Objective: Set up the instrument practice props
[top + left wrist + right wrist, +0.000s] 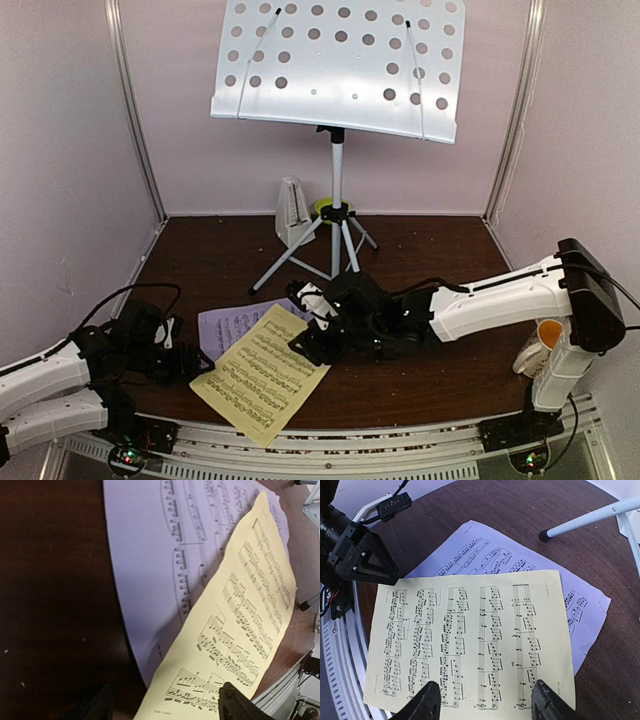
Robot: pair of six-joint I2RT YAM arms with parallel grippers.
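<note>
**Paper, painted metal, dark wood**

We see two smooth, matt sheets of printed paper, the yellow sheet (470,640) and the lilac sheet (470,550). The table (430,375) looks like dark, smooth wood with pale specks. The far music stand (340,65) looks like white perforated metal with a soft sheen, and its tripod (337,180) like pale metal tubing.

Top external: we look down from behind, facing far.
Wrists: we hover close above the table (50,605).
Shared: yellow sheet (470,640).
</note>
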